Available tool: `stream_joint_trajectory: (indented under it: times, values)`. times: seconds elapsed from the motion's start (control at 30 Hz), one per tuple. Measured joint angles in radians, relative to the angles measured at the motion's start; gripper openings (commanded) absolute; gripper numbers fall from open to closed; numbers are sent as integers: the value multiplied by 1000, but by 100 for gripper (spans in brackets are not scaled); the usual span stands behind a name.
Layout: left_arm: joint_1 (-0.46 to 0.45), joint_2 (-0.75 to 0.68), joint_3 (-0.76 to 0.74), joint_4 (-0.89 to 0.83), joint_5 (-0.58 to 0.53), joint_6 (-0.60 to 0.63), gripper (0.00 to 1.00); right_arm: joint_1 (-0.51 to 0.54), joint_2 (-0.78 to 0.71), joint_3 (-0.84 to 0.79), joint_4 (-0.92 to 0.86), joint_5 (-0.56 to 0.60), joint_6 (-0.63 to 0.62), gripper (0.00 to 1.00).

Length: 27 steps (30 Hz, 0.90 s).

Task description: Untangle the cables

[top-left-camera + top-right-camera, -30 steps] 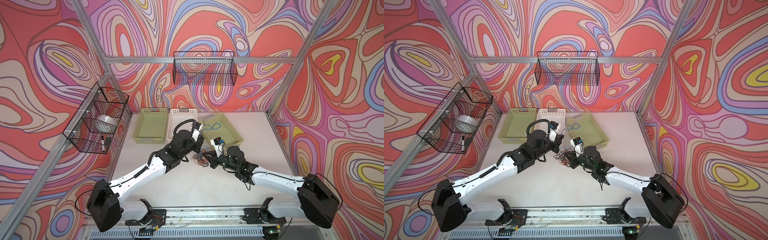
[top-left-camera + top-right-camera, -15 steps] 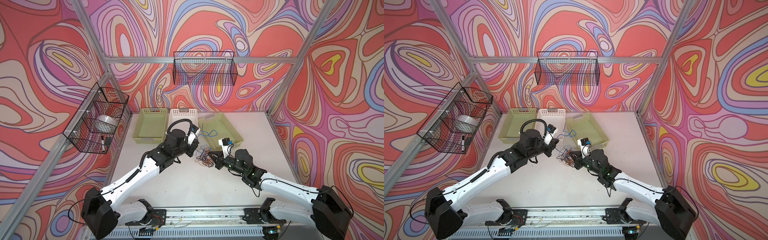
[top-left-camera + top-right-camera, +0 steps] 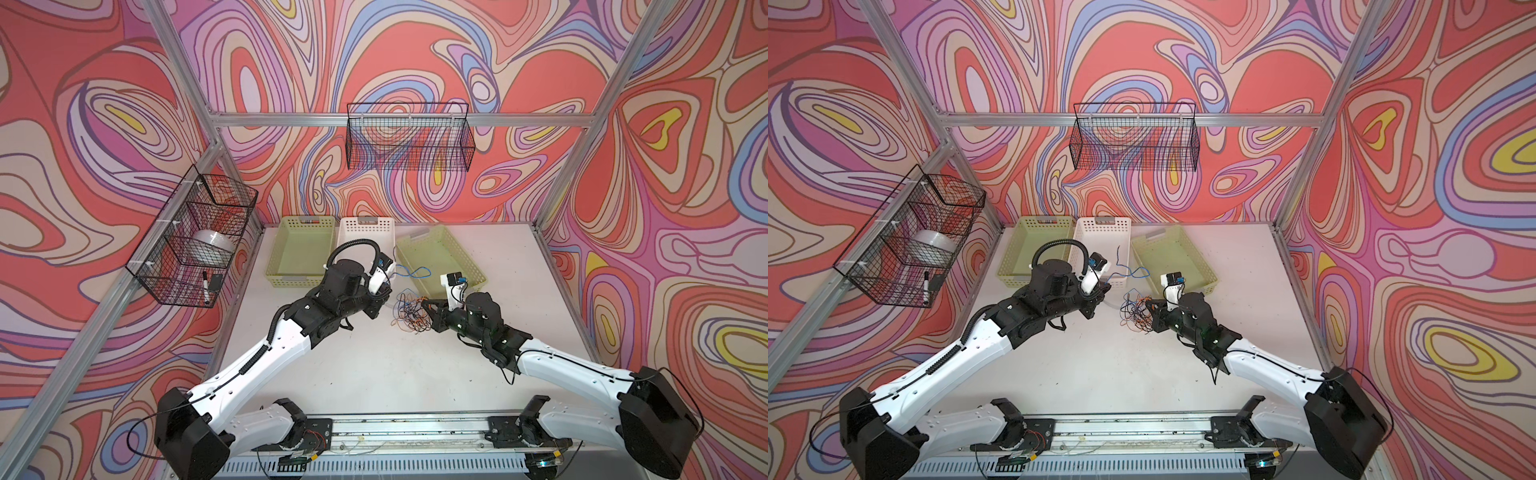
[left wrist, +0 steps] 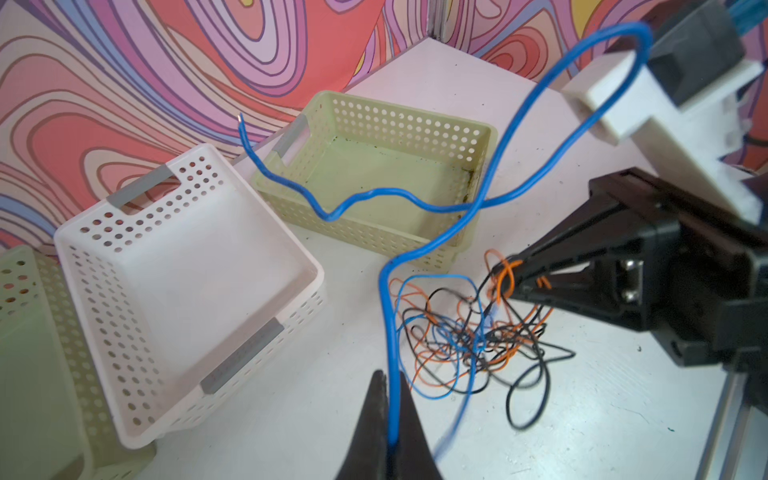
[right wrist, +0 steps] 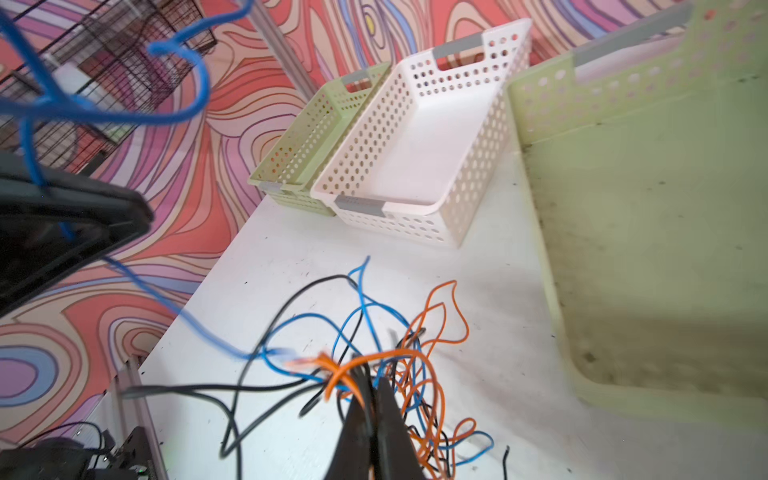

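Note:
The cables (image 3: 409,316) lie as a loose tangle of orange, blue and dark wires on the white table, seen in both top views (image 3: 1138,318). My left gripper (image 4: 390,380) is shut on one blue cable (image 4: 415,199), which rises from its tips and loops in the air before the right green basket. In a top view the left gripper (image 3: 384,291) sits just left of the tangle. My right gripper (image 5: 372,374) is shut on an orange cable (image 5: 345,368) at the tangle's right edge (image 3: 426,305). Blue and dark strands cross around its tips.
Three perforated baskets stand at the back: a green one (image 3: 299,249), a white one (image 3: 365,232), and a tilted green one (image 3: 446,249) close behind the tangle. Black wire baskets hang on the left wall (image 3: 195,245) and back wall (image 3: 409,137).
The two grippers have drawn apart, the left one back to the left with the blue cable. That cable now stands out of the tangle as a long loop. The tangle looks more spread.

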Motion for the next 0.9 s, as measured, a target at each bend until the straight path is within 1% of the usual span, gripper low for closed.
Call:
stream_joint_trajectory:
  times: [0.13, 0.23, 0.37, 0.53, 0.57, 0.6, 0.63, 0.67, 0.77, 0.83, 0.9]
  values:
    - [46, -48, 8, -50, -48, 26, 0, -26, -4, -16, -59, 53, 8, 0]
    - [51, -62, 20, -57, -58, 37, 0, -26, -4, -19, -82, 55, 1, 0]
    - [52, -63, 30, -61, -61, 43, 0, -25, 17, -10, -82, -16, -35, 0]
    - [60, -34, 73, -60, -69, 43, 0, 13, 113, 53, -96, -111, -90, 0]
    - [66, -17, 93, -60, -69, 43, 0, 25, 136, 68, -100, -122, -97, 2]
    - [70, -3, 109, -58, -68, 43, 0, 34, 154, 78, -102, -129, -100, 6]
    - [77, 17, 129, -53, -66, 42, 0, 41, 170, 86, -105, -134, -103, 17]
    - [85, 38, 147, -49, -63, 41, 0, 44, 182, 93, -113, -135, -102, 24]
    - [121, 109, 199, -46, -39, 27, 0, 46, 193, 101, -142, -124, -115, 44]
    - [158, 159, 222, -34, -10, 10, 0, 46, 191, 112, -163, -110, -130, 52]
    - [199, 212, 245, -24, 24, -8, 0, 46, 182, 126, -188, -92, -150, 56]
